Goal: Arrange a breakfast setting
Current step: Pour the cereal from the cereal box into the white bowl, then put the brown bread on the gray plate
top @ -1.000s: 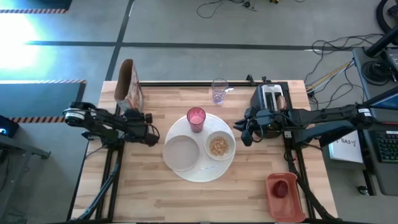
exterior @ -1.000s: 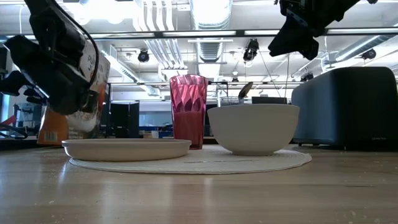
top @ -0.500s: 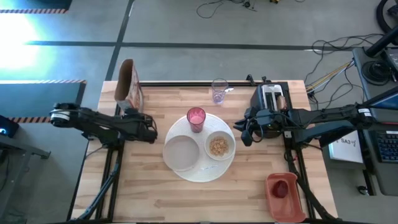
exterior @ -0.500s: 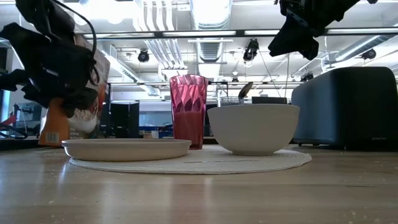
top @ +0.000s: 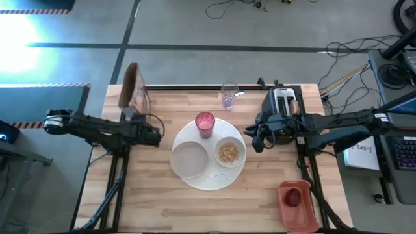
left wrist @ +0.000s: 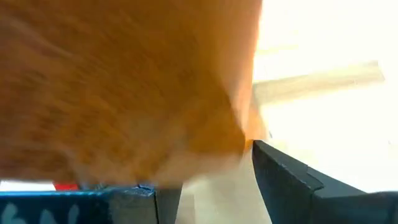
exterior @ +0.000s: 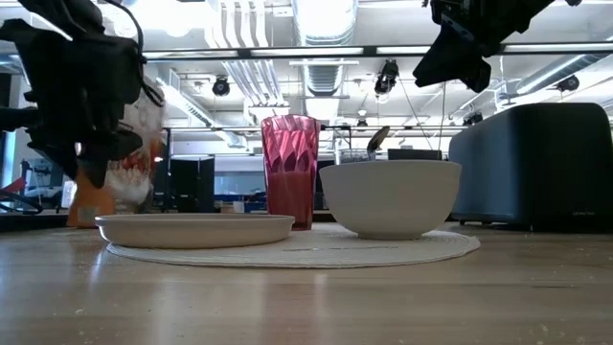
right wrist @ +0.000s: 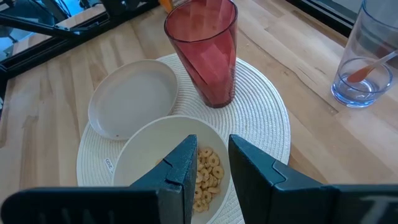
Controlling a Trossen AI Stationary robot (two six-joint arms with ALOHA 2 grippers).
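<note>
L gripper (top: 152,134) sits low by the left edge of the worktop (top: 146,198), right up against the cereal box (top: 133,92), which stands near the far-left corner. Wrist cam is filled w/ orange box face next to one finger, but it's not gripping the box; the jaws are part open. R gripper (top: 259,139) hovers high btwn the toaster (top: 284,101) and the setting, fingers a narrow gap apart, holding nothing.

Setting is mid-worktop: big plate (top: 209,180) carries the small plate (top: 190,160), the bowl (top: 229,152) w/ cereal (right wrist: 208,177) in it, and the cup (top: 205,123) at its far rim. Glass (top: 229,95) w/ the spoon (right wrist: 372,66) stands by the far edge, off the plate. Fruit (top: 294,197) is in a red tub (top: 311,214) at the near-right corner.

Step in hand, as I read it: L arm moving empty beside the box; cereal is already in the bowl, so the box likely needs parking upright.

To do it well:
- Keep the box vertical and go slow; it's tall, light, tips easily.
- Set it down flat near the far-left corner, well clear of the cup.
- Let go only once the base is fully on the wood.
- Back out along the left edge, not across the plates.
- R arm should stay high till L is clear.
</note>
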